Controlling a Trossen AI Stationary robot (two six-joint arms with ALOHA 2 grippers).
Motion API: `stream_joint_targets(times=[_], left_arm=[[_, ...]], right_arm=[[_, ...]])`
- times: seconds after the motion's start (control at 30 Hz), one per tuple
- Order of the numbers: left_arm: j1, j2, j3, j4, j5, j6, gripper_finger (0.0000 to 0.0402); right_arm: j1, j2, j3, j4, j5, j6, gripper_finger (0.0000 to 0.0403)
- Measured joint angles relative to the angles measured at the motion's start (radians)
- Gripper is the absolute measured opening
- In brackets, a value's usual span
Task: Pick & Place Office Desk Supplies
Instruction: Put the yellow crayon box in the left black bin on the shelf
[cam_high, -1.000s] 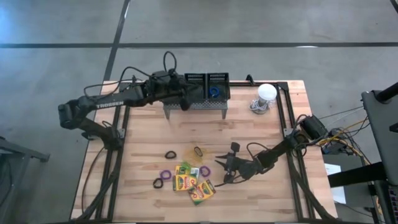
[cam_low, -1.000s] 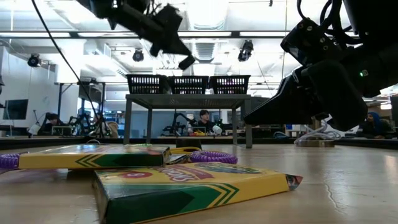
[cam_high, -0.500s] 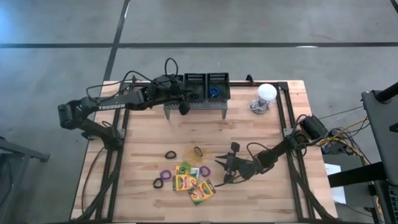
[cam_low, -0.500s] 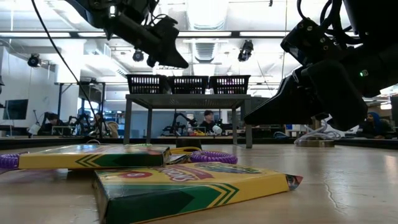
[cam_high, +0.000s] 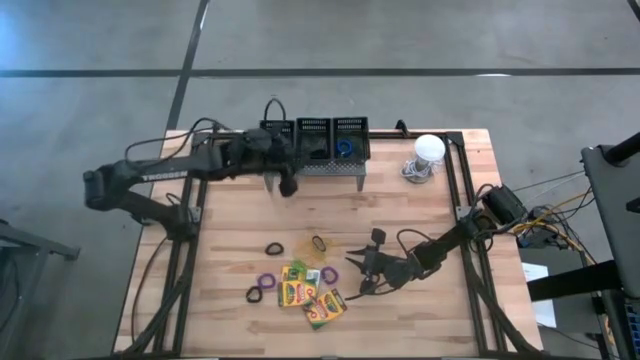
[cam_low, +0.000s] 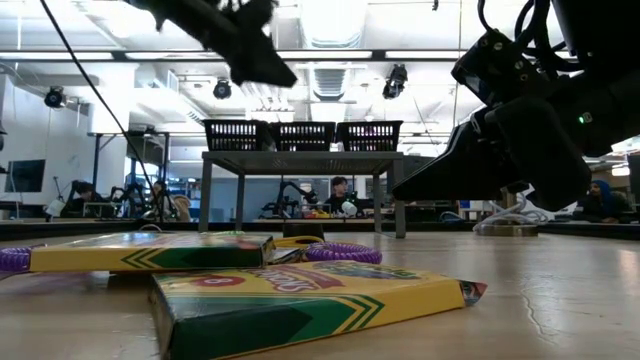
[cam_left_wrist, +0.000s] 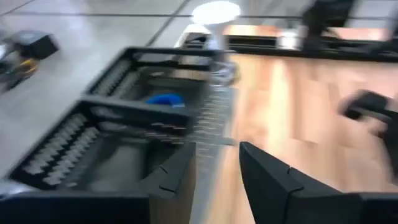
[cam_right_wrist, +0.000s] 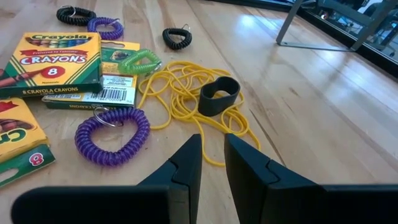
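Three black mesh bins (cam_high: 314, 138) stand in a row on the grey stand (cam_high: 318, 170) at the far edge. The right bin holds a blue loop (cam_high: 345, 147) (cam_left_wrist: 165, 98). My left gripper (cam_high: 286, 184) (cam_left_wrist: 217, 168) hangs open and empty, high over the table by the stand's near left corner. Crayon boxes (cam_high: 296, 285) (cam_right_wrist: 56, 59) lie flat near the front. Around them lie two purple coils (cam_right_wrist: 112, 135), a green coil (cam_right_wrist: 140, 61), black coils (cam_right_wrist: 177, 37), a black band (cam_right_wrist: 219, 95) and yellow bands (cam_right_wrist: 186, 93). My right gripper (cam_high: 362, 270) (cam_right_wrist: 211, 158) rests low just right of them, narrowly open and empty.
A white ball-like object with a cable (cam_high: 428, 150) sits at the far right. Black frame rails (cam_high: 462, 200) run along the table's sides. Bare wood (cam_high: 330, 210) lies between the stand and the supplies. People sit in the room beyond the table (cam_low: 330, 190).
My left gripper has drawn back from over the bins toward the table's near side. Its fingers have parted. My right gripper and the supplies have kept still.
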Motion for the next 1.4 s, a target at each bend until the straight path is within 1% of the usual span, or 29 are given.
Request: stream_joint_targets(times=[0.07,0.13,0.27,0.37,0.43,0.53,0.6,0.83,1.0,1.1,1.2,1.3,1.4], left_arm=[[-0.078,-0.028,-0.019,-0.007,-0.02,0.0,0.0119],[-0.171,-0.051,-0.05,-0.015,-0.068,0.0,0.0118],[-0.394,-0.067,-0.12,-0.008,-0.245,-0.001,0.0118],[-0.556,-0.062,-0.187,0.055,-0.391,-0.011,0.0118],[-0.65,-0.053,-0.241,0.125,-0.463,-0.035,0.0118],[-0.766,-0.046,-0.317,0.218,-0.536,-0.108,0.0118],[-0.821,-0.046,-0.365,0.261,-0.562,-0.158,0.0118],[-0.934,-0.03,-0.486,0.379,-0.571,-0.304,0.0118],[-0.975,0.033,-0.5,0.392,-0.586,-0.397,0.0118],[-0.988,0.083,-0.481,0.358,-0.585,-0.443,0.0118],[-0.996,0.121,-0.439,0.267,-0.582,-0.479,0.0118],[-0.997,0.141,-0.396,0.181,-0.578,-0.481,0.0118],[-0.991,0.152,-0.371,0.161,-0.578,-0.469,0.0118]], right_arm=[[0.0,0.0,-0.001,0.0,0.0,0.0,0.0063],[0.0,0.0,-0.001,0.0,0.0,0.003,0.0063],[0.0,0.0,-0.001,0.001,0.0,0.006,0.0063],[0.0,0.0,-0.001,0.0,0.0,0.007,0.0063],[0.0,0.0,-0.001,0.001,0.0,0.006,0.0063],[0.0,0.0,-0.001,0.001,0.0,0.007,0.0063],[0.0,0.0,-0.001,0.002,0.0,0.008,0.0063],[-0.004,0.0,-0.001,0.005,0.0,0.008,0.0063],[-0.007,0.0,-0.001,0.006,0.0,0.012,0.0063],[-0.008,0.0,-0.001,0.006,0.0,0.012,0.0063],[-0.009,0.0,-0.001,0.006,0.0,0.012,0.0063],[-0.009,0.0,-0.001,0.006,0.0,0.012,0.0063],[-0.009,0.0,-0.001,0.006,0.0,0.012,0.0063]])
